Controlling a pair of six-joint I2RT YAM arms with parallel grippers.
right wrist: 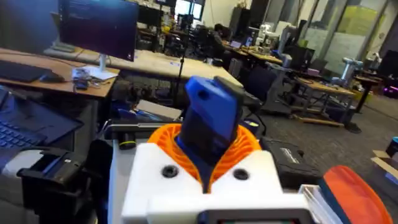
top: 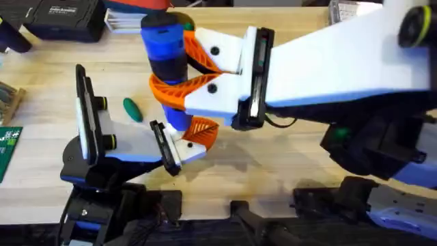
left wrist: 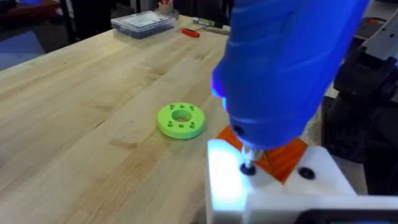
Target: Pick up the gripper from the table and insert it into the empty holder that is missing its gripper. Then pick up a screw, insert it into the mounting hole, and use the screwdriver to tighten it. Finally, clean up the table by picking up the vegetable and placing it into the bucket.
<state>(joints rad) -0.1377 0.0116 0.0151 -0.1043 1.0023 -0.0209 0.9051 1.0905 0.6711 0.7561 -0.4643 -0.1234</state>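
My right claw (top: pixel 179 83) is clamped around the screwdriver (top: pixel 166 48) — upright, tip on the screw (left wrist: pixel 248 168) just below. It looks stiff, top-heavy and smooth, so mid-barrel is my hold. My left claw (top: pixel 198 139) is shut — it sits directly beneath.

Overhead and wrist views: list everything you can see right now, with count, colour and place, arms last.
screwdriver: 1, blue, upright in the right gripper, tip on a screw head
vegetable: 1, dark green, on the table left of the screwdriver
ring disc: 1, bright green, flat on the table
red-handled tool: 1, far table edge
clear box: 1, beside it
table: 1, light wood
right gripper: 1, white with orange pads, shut on the screwdriver
left gripper: 1, white and orange, below the screwdriver
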